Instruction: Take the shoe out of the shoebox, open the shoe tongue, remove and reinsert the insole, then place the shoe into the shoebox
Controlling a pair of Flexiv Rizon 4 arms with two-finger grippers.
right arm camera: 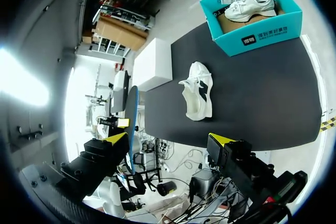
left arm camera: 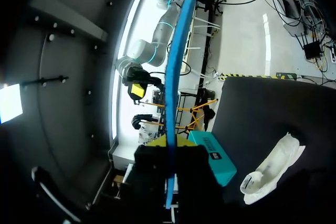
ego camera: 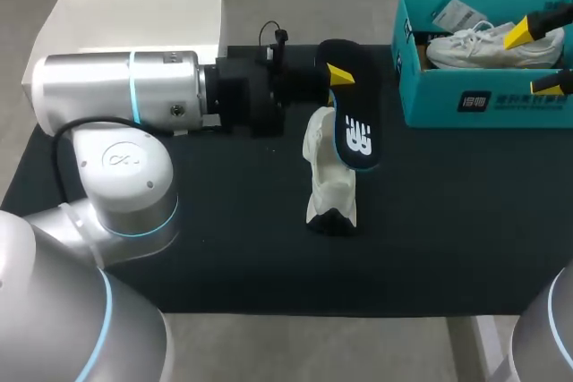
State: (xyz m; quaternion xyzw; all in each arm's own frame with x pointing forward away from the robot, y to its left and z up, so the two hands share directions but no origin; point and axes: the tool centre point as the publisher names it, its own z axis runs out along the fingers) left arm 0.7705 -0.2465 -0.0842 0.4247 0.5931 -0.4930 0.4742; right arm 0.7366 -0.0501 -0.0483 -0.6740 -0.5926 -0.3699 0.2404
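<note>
The left gripper (ego camera: 336,73) is clenched on the insole (ego camera: 356,127), one yellow-tipped finger on each face of it. From the left wrist view, the gripper (left arm camera: 170,141) holds the insole (left arm camera: 177,66) edge-on, so it shows as a thin blue strip running straight out ahead from between the fingers. From overhead its dark top face and blue rim show, with the free end reaching away from the gripper.

The shoe (ego camera: 328,176) lies on the dark table (ego camera: 224,221), below and just past that free end. The head view does not show whether the two touch. In the left wrist view the shoe (left arm camera: 273,169) sits down on the table, off to one side of the gripper. A white box (ego camera: 134,20) stands behind the left arm, at the table's far edge.

Farther right, the teal shoebox (ego camera: 483,100) stands open with a second shoe (ego camera: 488,46) inside it, well apart from the left gripper. In the left wrist view the shoebox (left arm camera: 216,157) lies just beyond the fingers.

The right gripper (ego camera: 540,58) is released, with its yellow tips spread wide and nothing between them. In the right wrist view the gripper (right arm camera: 169,139) hangs clear of the table. The shoe (right arm camera: 199,98) lies ahead of it, and the shoebox (right arm camera: 262,32) and second shoe (right arm camera: 247,4) are farther ahead. The white box (right arm camera: 155,64) and the held insole (right arm camera: 133,124) are off to one side.
</note>
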